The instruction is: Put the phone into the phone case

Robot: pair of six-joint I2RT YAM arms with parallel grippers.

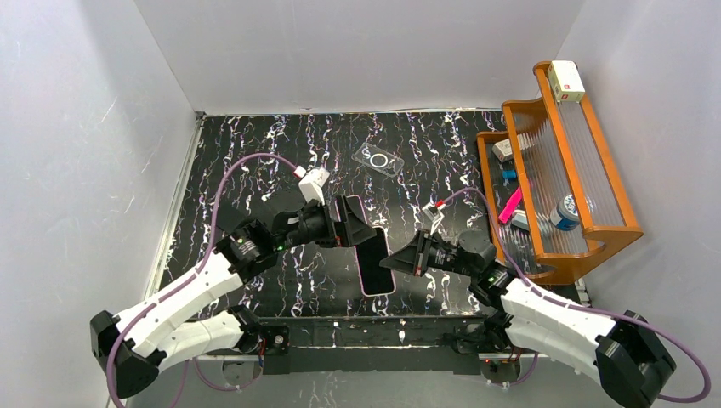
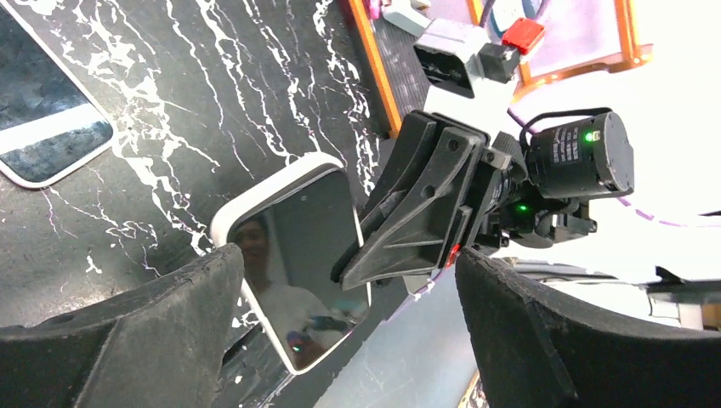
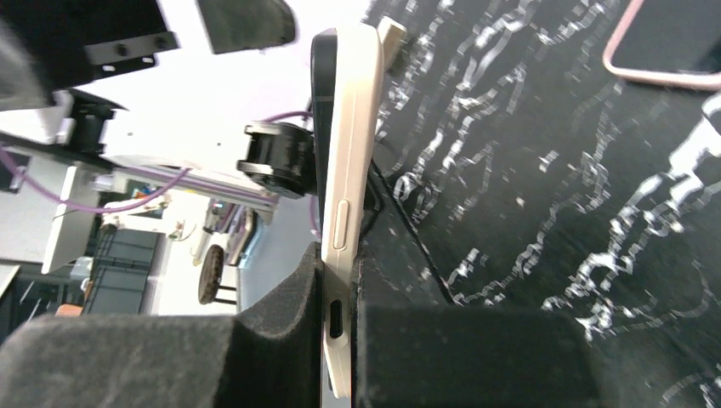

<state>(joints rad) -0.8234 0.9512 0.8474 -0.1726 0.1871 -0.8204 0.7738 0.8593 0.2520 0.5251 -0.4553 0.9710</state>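
Your right gripper [image 1: 389, 259] is clamped on one edge of one of two phones, near the front edge of the table [image 1: 255, 170]. The phone is held clear of the surface. The left gripper [image 1: 357, 223], on its raised, outstretched arm, is spread wide and grips nothing, and it covers the phone's far end. One clear phone case [image 1: 378, 159] lies farther back.

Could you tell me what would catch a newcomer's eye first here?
The right gripper is shut on a phone, raised over the black marbled table, with the left gripper open facing it. A clear case lies farther back; an orange rack stands at the right.
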